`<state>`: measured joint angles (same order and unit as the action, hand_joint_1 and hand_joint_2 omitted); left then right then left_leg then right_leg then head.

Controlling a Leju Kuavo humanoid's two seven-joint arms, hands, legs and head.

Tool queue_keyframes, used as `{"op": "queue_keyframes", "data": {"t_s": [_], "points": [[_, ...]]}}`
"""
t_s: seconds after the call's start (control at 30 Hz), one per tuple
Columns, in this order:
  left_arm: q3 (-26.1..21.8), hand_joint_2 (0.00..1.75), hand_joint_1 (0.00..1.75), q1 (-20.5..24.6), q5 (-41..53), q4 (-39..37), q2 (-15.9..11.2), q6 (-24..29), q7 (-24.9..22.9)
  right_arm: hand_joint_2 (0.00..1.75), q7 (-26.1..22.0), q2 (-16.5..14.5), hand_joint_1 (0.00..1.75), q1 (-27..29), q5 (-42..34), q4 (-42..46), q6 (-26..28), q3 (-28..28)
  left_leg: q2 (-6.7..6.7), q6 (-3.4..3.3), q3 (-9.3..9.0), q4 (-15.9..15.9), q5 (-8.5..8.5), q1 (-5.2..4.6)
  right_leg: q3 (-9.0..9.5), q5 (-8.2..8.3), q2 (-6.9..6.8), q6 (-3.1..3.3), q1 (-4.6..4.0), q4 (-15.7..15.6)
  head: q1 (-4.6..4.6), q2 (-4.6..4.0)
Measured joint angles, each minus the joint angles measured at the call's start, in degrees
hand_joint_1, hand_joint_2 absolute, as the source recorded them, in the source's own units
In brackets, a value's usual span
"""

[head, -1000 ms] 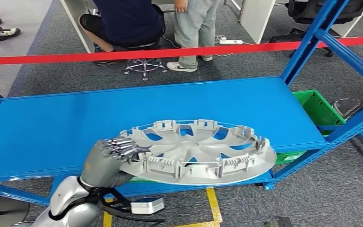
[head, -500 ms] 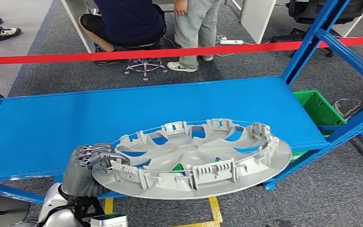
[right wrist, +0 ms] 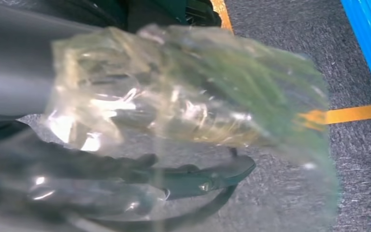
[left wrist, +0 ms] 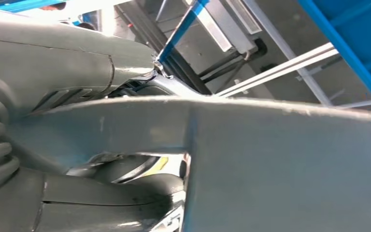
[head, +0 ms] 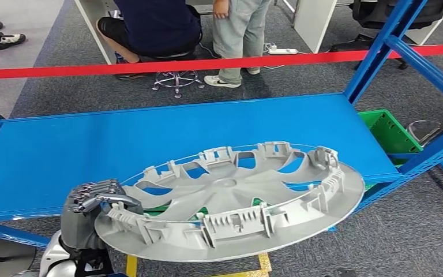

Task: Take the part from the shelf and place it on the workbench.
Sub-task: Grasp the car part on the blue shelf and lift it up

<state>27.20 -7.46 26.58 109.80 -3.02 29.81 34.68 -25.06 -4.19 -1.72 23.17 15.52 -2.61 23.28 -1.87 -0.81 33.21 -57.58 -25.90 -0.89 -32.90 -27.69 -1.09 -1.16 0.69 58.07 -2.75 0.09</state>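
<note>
A blue metal shelf [head: 92, 144] stands on grey carpeted floor [head: 404, 231].

Matt grey plastic part [head: 231, 202]

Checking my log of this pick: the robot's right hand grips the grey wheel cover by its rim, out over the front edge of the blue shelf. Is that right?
Not quite: the left robot hand grips it, not the right. The head view shows that hand coming in from the lower left, fingers closed over the rim of the grey wheel cover. The rest holds: the cover hangs out past the front edge of the blue shelf.
</note>
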Motion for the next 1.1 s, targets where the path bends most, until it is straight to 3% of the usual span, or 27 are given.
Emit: {"op": "queue_keyframes", "data": {"t_s": [0.27,0.4,0.47,0.53,0.6,0.63,0.67,0.7,0.77,0.83,0.97,1.03,1.1], "points": [[-1.4,1.75,1.75,-1.4,-1.5,0.8,0.2,0.1,0.4,0.00,-0.3,-0.4,0.00,0.0,1.6,0.0,4.7,0.1,0.00,-0.30,0.12,-0.4,-0.20,-0.20,0.05,0.07,-0.01,-0.16,0.15,0.0,-0.01,0.00],[-2.0,1.75,1.75,-2.1,-1.3,1.1,0.3,0.1,0.5,0.00,-0.3,-0.6,0.00,0.0,1.7,0.0,5.4,0.1,0.00,-0.89,0.20,-0.4,-0.18,-0.31,0.16,0.24,-0.05,-0.69,0.29,-0.2,-0.02,0.00],[-2.1,1.75,1.75,-2.3,-1.1,1.3,0.4,0.1,0.5,0.00,-0.4,-0.7,0.00,0.0,1.5,0.0,5.3,0.1,-0.07,-1.43,-0.04,0.4,0.34,-0.05,-0.22,-0.52,0.17,-1.02,0.30,0.4,0.04,0.00],[-2.2,1.75,1.75,-2.5,-1.0,1.3,0.5,0.2,0.5,0.00,-0.5,-0.7,0.00,0.1,1.2,0.0,5.0,0.1,-0.14,-1.82,-0.13,1.0,0.75,0.25,-2.17,-3.53,0.62,-1.16,0.31,4.8,0.21,0.01],[-2.2,1.75,1.75,-2.7,-1.2,1.3,0.7,0.2,0.6,0.00,-0.7,-0.7,0.00,0.4,0.9,-0.1,4.8,0.1,-0.13,-1.90,0.04,0.9,0.81,0.25,-5.38,-7.27,0.86,-1.31,0.37,12.3,0.31,0.01],[-2.2,1.75,1.75,-2.9,-1.3,1.3,0.7,0.2,0.6,0.00,-0.7,-0.7,0.00,0.6,0.9,-0.2,4.7,0.1,-0.12,-1.89,0.08,0.9,0.82,0.24,-6.46,-8.10,0.88,-1.40,0.41,14.9,0.29,0.01],[-2.3,1.75,1.75,-3.1,-1.5,1.3,0.8,0.2,0.6,0.00,-0.7,-0.7,0.00,0.7,0.8,-0.2,4.7,0.2,-0.11,-1.85,0.10,0.9,0.84,0.25,-6.61,-7.85,0.87,-1.47,0.43,15.5,0.31,0.01],[-2.3,1.75,1.75,-3.3,-1.7,1.3,0.9,0.2,0.6,0.00,-0.8,-0.7,0.00,0.9,0.8,-0.3,4.6,0.3,-0.09,-1.76,0.09,0.9,0.85,0.29,-5.49,-6.41,0.85,-1.50,0.47,13.5,0.31,0.01],[-2.4,1.75,1.75,-3.5,-2.1,1.3,1.1,0.1,0.6,0.00,-0.9,-0.7,0.00,1.0,0.7,-0.3,4.7,0.6,-0.08,-1.29,0.11,0.6,0.79,0.30,-1.29,-2.92,0.64,-1.48,0.54,5.5,0.34,0.00],[-2.5,1.75,1.75,-3.5,-2.4,1.3,1.3,-0.1,0.6,0.00,-1.0,-0.7,0.00,0.9,0.7,-0.4,4.7,0.8,-0.08,-0.62,0.31,0.1,0.72,0.13,1.43,-1.48,0.64,-1.00,0.51,0.4,0.29,0.00],[-2.7,1.75,1.75,-3.7,-2.9,1.4,1.7,-0.5,0.7,0.00,-1.1,-0.7,0.00,1.3,0.7,-0.7,4.7,1.0,0.22,0.56,0.70,-0.8,0.18,0.28,1.49,-1.14,0.97,0.37,0.43,0.2,0.26,0.00],[-2.9,1.75,1.75,-3.8,-3.1,1.4,1.8,-0.5,0.7,0.00,-1.3,-0.7,0.00,1.3,0.7,-0.7,4.7,1.2,0.89,1.25,2.25,-4.9,-2.96,0.54,1.22,-0.78,1.01,1.06,0.57,0.1,0.05,0.00],[-3.1,1.75,1.75,-4.0,-3.3,1.4,1.8,-0.5,0.8,0.00,-1.3,-0.7,0.00,1.3,0.7,-0.7,4.8,1.4,1.27,1.68,5.20,-12.5,-7.17,0.74,0.78,-0.54,1.08,1.44,0.50,0.1,-0.10,0.00]]}}
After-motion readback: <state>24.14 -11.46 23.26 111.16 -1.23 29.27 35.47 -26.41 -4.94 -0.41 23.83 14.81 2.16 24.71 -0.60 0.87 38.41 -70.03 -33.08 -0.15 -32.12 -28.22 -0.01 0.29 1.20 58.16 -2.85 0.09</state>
